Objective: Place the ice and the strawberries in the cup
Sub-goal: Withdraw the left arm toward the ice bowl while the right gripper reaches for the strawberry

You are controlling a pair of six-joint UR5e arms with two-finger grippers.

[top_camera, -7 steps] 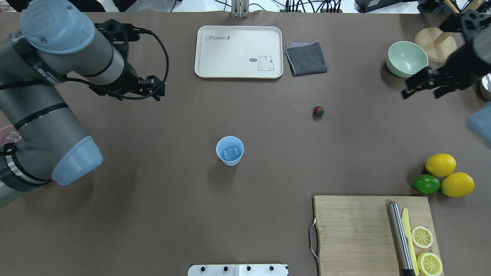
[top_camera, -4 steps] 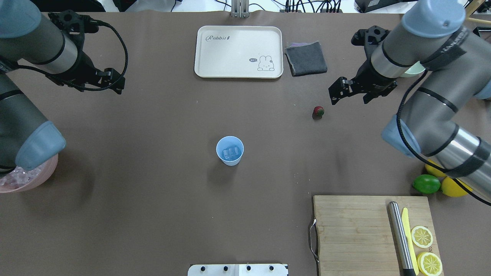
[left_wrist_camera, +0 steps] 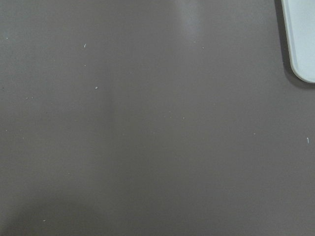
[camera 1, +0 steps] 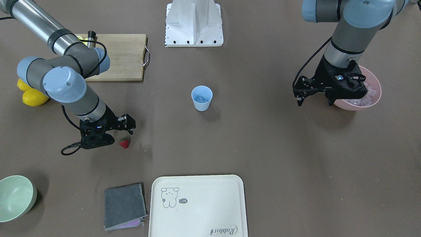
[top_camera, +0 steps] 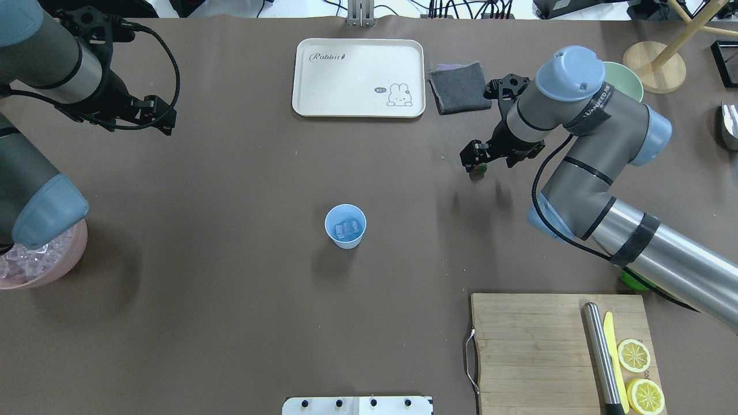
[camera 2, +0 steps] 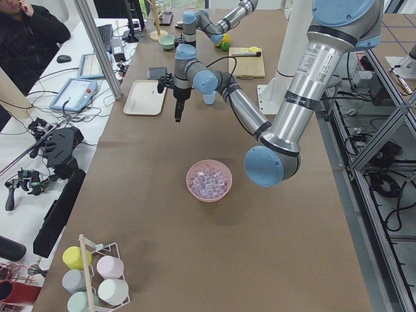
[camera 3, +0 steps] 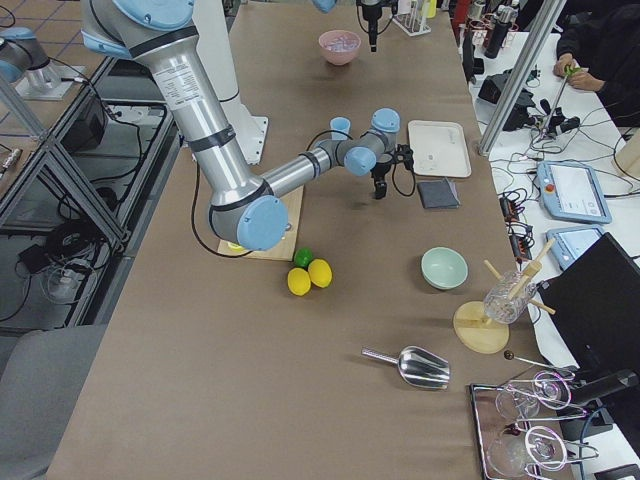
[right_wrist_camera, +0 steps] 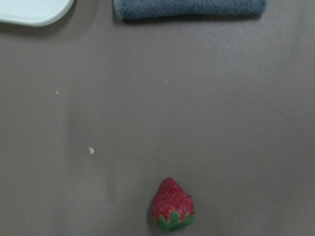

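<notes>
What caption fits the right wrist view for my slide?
Strawberry lying on the brown table below the right wrist camera, grey cloth and a tray corner at the top edge.

One strawberry (camera 1: pixel 124 143) lies on the table (top_camera: pixel 230 317). One cup (top_camera: pixel 345 226) stands near the table's middle, with two or three ice cubes (top_camera: pixel 347 229) in it; the exact count is unclear.

There are two bowls. A pink bowl (camera 2: pixel 209 181) sits at the table's end on the robot's left and holds a pile of ice (camera 2: pixel 208 179) too many to count. A green bowl (camera 1: pixel 16 197) sits at the opposite end.

One tray (top_camera: pixel 358 78) and one cloth (top_camera: pixel 460 87) lie along the edge away from the robot.

One cutting board (top_camera: pixel 536 351) carries two lemon halves (top_camera: pixel 634 355), one yellow knife (top_camera: pixel 610 334) and one steel rod (top_camera: pixel 599 357). Beside it are two whole lemons (camera 3: pixel 320 272) and one lime (camera 3: pixel 303 257).
</notes>
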